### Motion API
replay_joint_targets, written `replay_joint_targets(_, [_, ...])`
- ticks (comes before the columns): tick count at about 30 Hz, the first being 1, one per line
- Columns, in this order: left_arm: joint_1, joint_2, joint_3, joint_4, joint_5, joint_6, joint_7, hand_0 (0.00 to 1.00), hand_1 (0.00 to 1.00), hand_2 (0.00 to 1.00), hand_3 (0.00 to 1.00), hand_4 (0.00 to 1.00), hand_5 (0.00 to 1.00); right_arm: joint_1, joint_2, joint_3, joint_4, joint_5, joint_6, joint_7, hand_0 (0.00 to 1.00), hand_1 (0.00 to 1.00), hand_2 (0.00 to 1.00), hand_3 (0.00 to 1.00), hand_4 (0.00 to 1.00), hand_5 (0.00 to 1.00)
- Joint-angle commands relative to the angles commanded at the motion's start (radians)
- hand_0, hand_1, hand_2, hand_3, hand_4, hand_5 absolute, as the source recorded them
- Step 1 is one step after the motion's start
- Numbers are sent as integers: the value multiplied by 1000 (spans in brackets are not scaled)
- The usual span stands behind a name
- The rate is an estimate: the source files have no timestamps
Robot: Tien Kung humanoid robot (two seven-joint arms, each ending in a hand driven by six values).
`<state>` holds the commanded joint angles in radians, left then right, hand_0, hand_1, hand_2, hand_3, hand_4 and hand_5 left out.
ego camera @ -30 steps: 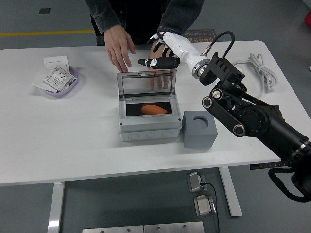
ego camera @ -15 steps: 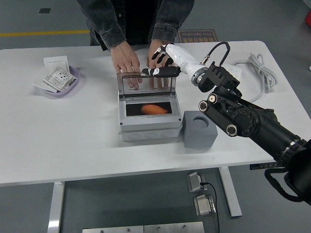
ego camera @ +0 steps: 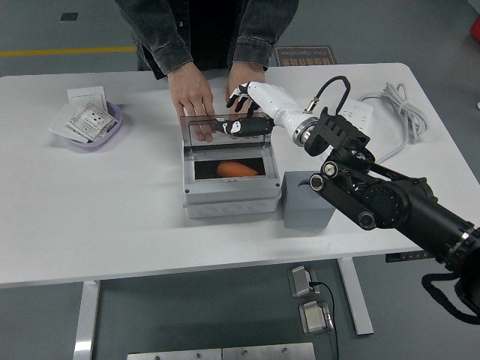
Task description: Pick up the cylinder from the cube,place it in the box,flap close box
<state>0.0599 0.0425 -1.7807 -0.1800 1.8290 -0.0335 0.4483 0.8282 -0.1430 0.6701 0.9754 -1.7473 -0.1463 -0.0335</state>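
Observation:
The grey box [ego camera: 229, 201] stands mid-table with its clear lid [ego camera: 247, 144] raised at the back. An orange cylinder [ego camera: 236, 169] lies inside the box. To the box's right sits the grey cube [ego camera: 304, 211]; my right forearm hides its top. My right hand [ego camera: 238, 124] reaches in over the lid's top edge, its fingers [ego camera: 225, 127] stretched out against the lid frame and holding nothing. My left arm is out of view. A person stands behind the box with one hand [ego camera: 193, 99] at the lid's back and the other [ego camera: 241, 78] just behind my hand.
A purple bowl [ego camera: 112, 129] with paper packets sits at the far left, with a white card [ego camera: 86, 95] behind it. A white cable [ego camera: 397, 105] and a white adapter [ego camera: 352, 114] lie at the far right. My right arm crosses the table's right half.
My right hand has moved left and down onto the lid's top edge. The person's hands have come closer to the back of the lid.

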Motion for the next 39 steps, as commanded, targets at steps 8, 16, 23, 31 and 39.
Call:
replay_joint_targets(8, [1, -2, 6, 0, -8, 1, -2, 642, 693, 664, 669, 771, 503, -37, -41, -12, 90, -6, -2, -13, 418, 430, 552, 618, 947, 636])
replay_joint_targets(16, [2, -2, 9, 0, -13, 2, -4, 642, 693, 664, 670, 771, 504, -82, -71, -44, 147, -6, -4, -20, 406, 425, 552, 620, 941, 628])
replay_joint_targets(23, [3, -4, 7, 0, -11, 2, -5, 641, 693, 665, 670, 772, 505, -100, -92, -49, 207, -22, -2, -32, 383, 426, 553, 623, 941, 627])
replay_joint_targets(31, [3, -5, 7, 0, -11, 2, -5, 641, 693, 665, 671, 773, 507, -128, -119, -67, 267, -27, 2, -46, 381, 424, 549, 621, 937, 625])
replay_joint_targets(39, [3, -7, 0, 0, -5, 2, -6, 641, 693, 665, 672, 775, 510, -154, -126, -54, 268, -21, 3, -44, 346, 424, 556, 628, 935, 622])
